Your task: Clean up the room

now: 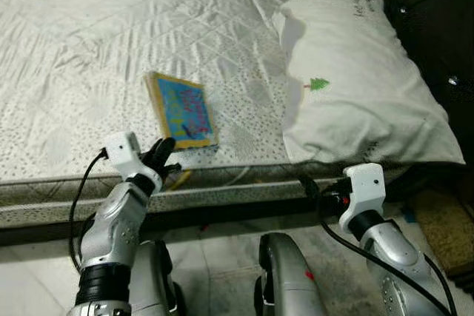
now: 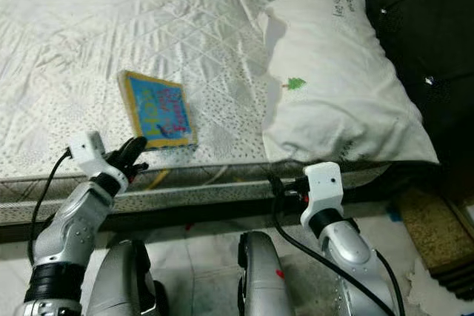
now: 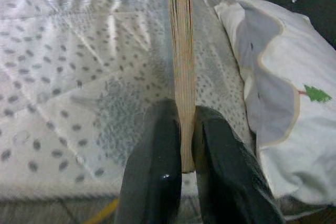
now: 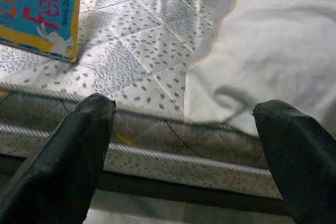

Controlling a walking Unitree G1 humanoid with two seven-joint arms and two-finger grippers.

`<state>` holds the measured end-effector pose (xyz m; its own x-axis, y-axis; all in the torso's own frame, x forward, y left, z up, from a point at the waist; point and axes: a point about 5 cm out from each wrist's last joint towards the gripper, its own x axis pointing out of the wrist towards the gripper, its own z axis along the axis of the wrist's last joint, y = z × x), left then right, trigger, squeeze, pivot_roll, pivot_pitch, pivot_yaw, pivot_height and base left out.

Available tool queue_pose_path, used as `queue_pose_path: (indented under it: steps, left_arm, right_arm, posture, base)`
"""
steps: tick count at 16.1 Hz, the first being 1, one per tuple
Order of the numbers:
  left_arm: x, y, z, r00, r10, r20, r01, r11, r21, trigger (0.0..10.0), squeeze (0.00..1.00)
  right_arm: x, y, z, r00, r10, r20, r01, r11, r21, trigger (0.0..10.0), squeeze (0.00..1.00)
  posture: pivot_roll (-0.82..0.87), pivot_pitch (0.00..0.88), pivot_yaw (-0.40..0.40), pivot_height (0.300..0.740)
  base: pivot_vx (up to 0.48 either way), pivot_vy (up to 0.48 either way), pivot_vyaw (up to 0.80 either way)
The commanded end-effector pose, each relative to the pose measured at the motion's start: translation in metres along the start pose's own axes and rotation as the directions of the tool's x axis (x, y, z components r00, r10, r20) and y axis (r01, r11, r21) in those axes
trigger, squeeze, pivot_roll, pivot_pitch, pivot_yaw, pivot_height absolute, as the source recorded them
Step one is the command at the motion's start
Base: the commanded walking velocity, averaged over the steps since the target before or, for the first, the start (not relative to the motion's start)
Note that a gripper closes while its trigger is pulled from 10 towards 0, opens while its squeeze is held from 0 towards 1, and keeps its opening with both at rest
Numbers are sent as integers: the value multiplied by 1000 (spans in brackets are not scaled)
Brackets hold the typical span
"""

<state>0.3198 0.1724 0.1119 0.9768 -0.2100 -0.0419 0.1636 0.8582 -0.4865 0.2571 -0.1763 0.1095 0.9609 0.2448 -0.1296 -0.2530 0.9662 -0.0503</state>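
Black fingers [image 3: 157, 182] of the left tool [image 1: 164, 152] pinched the book [image 1: 181, 111] by its near edge, holding it up above the bed [image 1: 89, 49]. Right tool [image 4: 184, 145] hung wide near the pillow [image 1: 355, 79].

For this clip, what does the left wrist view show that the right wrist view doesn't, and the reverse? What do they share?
Left wrist: the book seen edge-on, its page edge pinched between the left gripper fingers.

Right wrist: the book's blue and yellow cover with red lettering, the mattress's side edge with floor below, and the right gripper wide open, holding nothing.

Both: the dotted quilted mattress top, the book, and the white pillow with its small green tree print.
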Motion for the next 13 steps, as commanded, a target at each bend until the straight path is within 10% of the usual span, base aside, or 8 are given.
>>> queue_pose_path:
  steps: [1, 13]
  left_arm:
    - [-1, 1, 6, 999, -12, 32, 11, 1000, 13, 10000, 0]
    - [4, -12, -23, 979, -128, -160, 112, 988, -103, 10000, 0]
  right_arm:
    - [0, -1, 1, 1000, -4, -2, 4, 1000, -2, 10000, 0]
    - [1, -5, 2, 1000, -30, 5, 30, 1000, -7, 10000, 0]
  posture:
    - [-212, 214, -76, 586]
    - [-227, 207, -74, 586]
  base:
    - [364, 0, 0]
    - [85, 0, 0]
